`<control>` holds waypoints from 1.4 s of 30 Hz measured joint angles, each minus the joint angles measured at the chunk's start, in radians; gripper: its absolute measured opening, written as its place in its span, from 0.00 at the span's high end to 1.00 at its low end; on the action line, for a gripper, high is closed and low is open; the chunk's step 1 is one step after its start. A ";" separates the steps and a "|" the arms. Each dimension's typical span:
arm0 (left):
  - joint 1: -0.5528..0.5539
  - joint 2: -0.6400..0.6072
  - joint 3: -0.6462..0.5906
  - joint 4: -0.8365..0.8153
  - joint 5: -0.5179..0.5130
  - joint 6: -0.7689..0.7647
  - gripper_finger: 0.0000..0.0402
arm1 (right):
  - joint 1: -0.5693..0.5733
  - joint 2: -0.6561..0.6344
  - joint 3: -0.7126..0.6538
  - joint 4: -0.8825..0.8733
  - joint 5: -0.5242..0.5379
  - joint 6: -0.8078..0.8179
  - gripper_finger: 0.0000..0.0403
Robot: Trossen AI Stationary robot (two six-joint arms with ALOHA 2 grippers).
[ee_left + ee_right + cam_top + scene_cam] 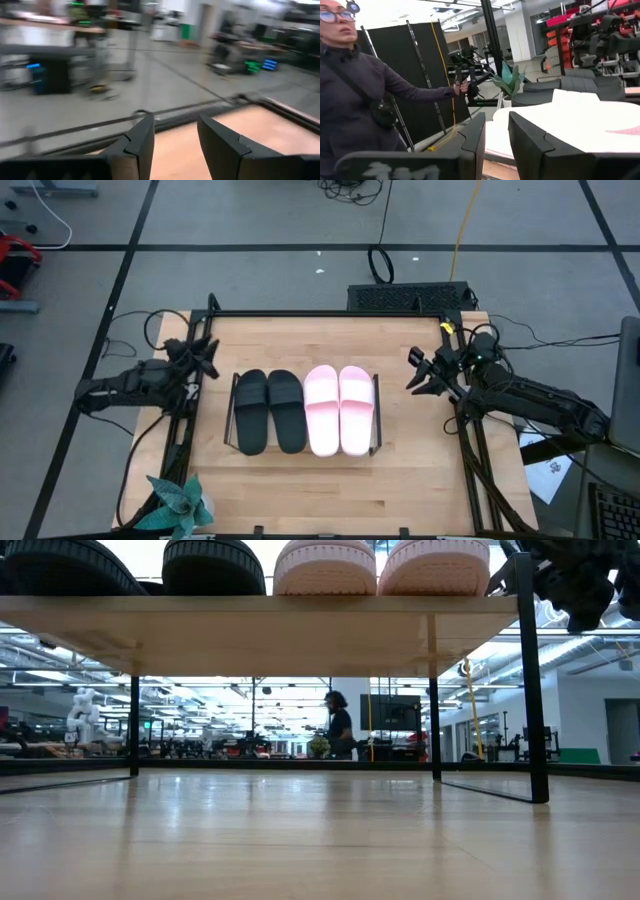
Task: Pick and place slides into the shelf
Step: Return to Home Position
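Homing step: matte black pair, pale pink pair of slides atop low wood-topped black-framed shelf. Released, empty: left pincer, right pincer, flanking shelf. Next: tuck arms home.

Holds the left gripper by the left edge of the worktop, fingers parted, empty. Holds the right gripper by the right edge, fingers narrowly apart, empty.
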 joint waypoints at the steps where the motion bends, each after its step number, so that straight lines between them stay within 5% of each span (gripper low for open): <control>1: 0.020 0.000 0.000 -0.019 -0.029 -0.024 0.63 | 0.000 0.000 0.000 -0.013 0.000 -0.012 0.81; 9: 0.143 0.000 -0.004 -0.170 -0.038 -0.147 0.63 | 0.000 0.000 0.000 -0.076 0.000 -0.090 0.81; 23: 0.286 0.002 -0.196 0.083 0.158 -0.084 0.63 | 0.000 0.000 0.000 -0.119 -0.052 -0.104 0.81; 31: 0.412 0.020 -0.192 0.076 0.185 -0.052 0.63 | 0.002 0.000 0.000 -0.131 -0.094 -0.087 0.81; 42: 0.431 0.020 -0.192 0.076 0.186 -0.068 0.63 | 0.002 0.000 0.000 -0.158 -0.101 -0.080 0.81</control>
